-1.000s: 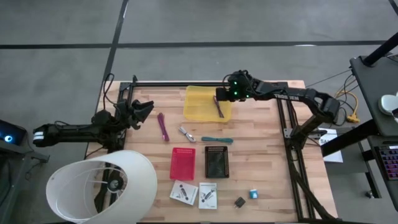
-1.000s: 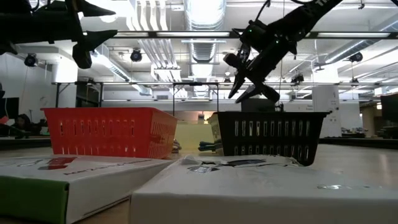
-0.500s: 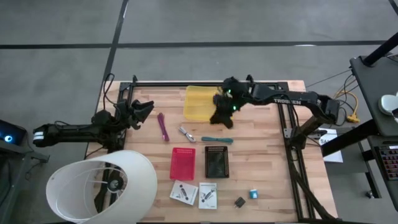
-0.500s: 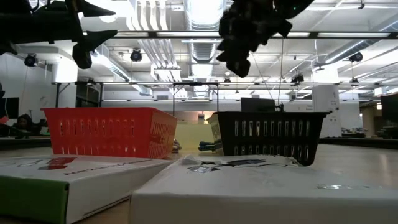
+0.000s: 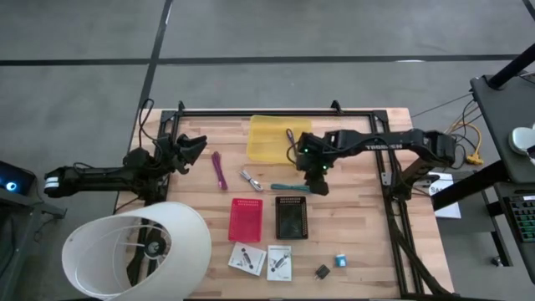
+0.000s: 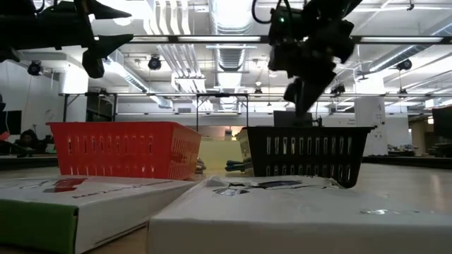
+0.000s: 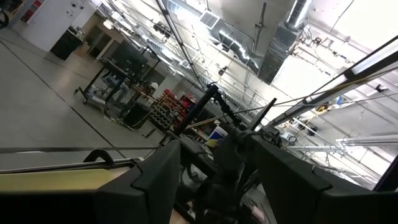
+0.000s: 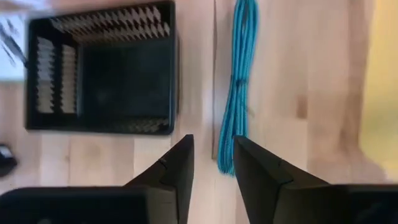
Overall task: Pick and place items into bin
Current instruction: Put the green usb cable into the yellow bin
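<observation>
My right gripper (image 5: 317, 181) (image 8: 213, 146) hangs open over the table, pointing down, just beyond one end of the teal item (image 5: 291, 186) (image 8: 239, 87), which looks like a bundled cord and lies flat on the wood. It touches nothing. A purple cord (image 5: 290, 137) lies in the yellow bin (image 5: 269, 139). A magenta cord (image 5: 218, 170) and a silver piece (image 5: 250, 179) lie on the table. My left gripper (image 5: 189, 150) (image 7: 217, 180) waits open at the table's left side, held above it.
A red basket (image 5: 245, 219) and a black basket (image 5: 291, 216) (image 8: 102, 68) stand near the middle. Two white boxes (image 5: 247, 257) (image 5: 279, 262), a black cube (image 5: 323, 271) and a blue cube (image 5: 341, 261) lie near the near edge. A white lamp shade (image 5: 138, 248) overhangs the near left corner.
My right gripper has moved from over the yellow bin toward the table's near edge and now stands over the end of the teal item, turned so that it points down. The purple cord stays in the yellow bin.
</observation>
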Motion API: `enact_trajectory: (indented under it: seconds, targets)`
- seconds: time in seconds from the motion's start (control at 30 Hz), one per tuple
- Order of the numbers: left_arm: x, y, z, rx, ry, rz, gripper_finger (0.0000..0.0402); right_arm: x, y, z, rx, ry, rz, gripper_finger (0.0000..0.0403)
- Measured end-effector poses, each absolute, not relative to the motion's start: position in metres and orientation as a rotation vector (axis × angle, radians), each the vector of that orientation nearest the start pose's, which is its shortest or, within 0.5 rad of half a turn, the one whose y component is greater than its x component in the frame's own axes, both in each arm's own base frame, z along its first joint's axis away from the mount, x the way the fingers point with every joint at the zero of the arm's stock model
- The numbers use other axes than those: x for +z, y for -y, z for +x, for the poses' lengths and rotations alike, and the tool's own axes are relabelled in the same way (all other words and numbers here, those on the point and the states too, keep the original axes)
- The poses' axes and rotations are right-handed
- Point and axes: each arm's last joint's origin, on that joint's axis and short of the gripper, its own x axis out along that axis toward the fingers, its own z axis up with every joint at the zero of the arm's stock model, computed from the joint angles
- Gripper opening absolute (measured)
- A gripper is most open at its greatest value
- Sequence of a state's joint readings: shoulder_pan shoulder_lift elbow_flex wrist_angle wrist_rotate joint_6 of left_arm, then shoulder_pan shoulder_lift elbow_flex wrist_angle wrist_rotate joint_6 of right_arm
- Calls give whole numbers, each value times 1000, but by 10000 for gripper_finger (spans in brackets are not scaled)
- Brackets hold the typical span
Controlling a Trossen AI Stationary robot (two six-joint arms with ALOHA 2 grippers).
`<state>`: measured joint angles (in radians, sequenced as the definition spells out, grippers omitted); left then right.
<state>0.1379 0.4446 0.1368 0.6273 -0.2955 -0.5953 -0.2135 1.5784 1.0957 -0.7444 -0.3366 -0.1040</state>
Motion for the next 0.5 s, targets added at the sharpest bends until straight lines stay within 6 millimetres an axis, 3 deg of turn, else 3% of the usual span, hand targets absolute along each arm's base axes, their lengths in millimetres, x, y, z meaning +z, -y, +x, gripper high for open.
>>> enact_trajectory:
  seconds: [0.5]
  targets:
    - [226,-25,122,327,427,-606,194,169,50,280,168,-1142,186,185]
